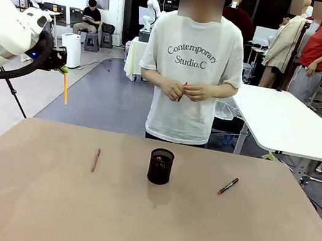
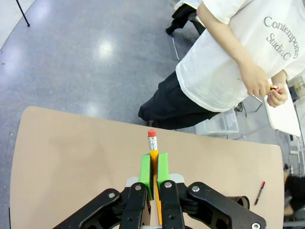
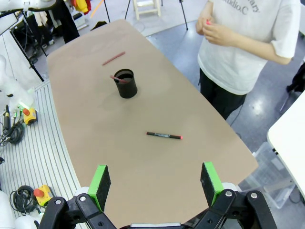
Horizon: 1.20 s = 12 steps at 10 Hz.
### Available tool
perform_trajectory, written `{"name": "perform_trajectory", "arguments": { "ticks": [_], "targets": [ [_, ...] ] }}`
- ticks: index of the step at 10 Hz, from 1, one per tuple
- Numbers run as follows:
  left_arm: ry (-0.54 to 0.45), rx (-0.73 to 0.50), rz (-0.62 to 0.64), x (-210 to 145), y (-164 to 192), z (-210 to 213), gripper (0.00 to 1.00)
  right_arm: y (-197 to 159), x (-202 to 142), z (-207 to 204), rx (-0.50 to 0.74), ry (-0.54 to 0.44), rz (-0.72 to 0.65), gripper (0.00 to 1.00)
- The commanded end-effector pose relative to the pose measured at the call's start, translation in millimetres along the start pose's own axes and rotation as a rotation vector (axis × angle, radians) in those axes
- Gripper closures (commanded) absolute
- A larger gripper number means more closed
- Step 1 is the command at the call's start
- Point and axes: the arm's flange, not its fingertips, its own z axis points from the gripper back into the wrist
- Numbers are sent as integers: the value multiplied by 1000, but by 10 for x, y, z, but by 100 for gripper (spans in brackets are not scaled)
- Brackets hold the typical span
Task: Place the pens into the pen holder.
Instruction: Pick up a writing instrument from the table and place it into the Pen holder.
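The right end effector [image 3: 155, 183] hovers wide open off to the right of the pen holder [image 1: 160, 166]. A reddish-brown pen [image 1: 96, 159] lies left of it, a black pen [image 1: 228, 186] right. High to its left, the left end effector [image 2: 154, 167] pinches the pencil [image 2: 152, 140] pointing down, presumably to drop it in.

Front camera: at the 6 o'clock edge of the table [image 1: 21, 208], low and near, facing 12 o'clock toward the person [image 1: 189, 69]. Left wrist camera: high over the 9 o'clock end, looking down. Right wrist camera: high off the 3 o'clock end, looking down toward 9 o'clock. All three share the table, person and black pen [image 1: 228, 186]
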Motion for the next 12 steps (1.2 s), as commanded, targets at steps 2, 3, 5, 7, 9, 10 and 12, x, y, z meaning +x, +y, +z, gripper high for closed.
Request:
{"name": "perform_trajectory", "arguments": {
  "ticks": [2,3,5,7,9,10,12],
  "targets": [
    [6,4,7,38,-30,17,100,31,5,-10,0,-7,10,0],
    [6,4,7,38,-30,17,100,31,5,-10,0,-7,10,0],
    [6,4,7,38,-30,17,100,31,5,-10,0,-7,10,0],
    [6,4,7,38,-30,17,100,31,5,-10,0,-7,10,0],
    [6,4,7,38,-30,17,100,31,5,-10,0,-7,10,0],
    [6,4,7,38,-30,17,100,31,5,-10,0,-7,10,0],
    [6,4,7,38,-30,17,100,31,5,-10,0,-7,10,0]
  ]
}}
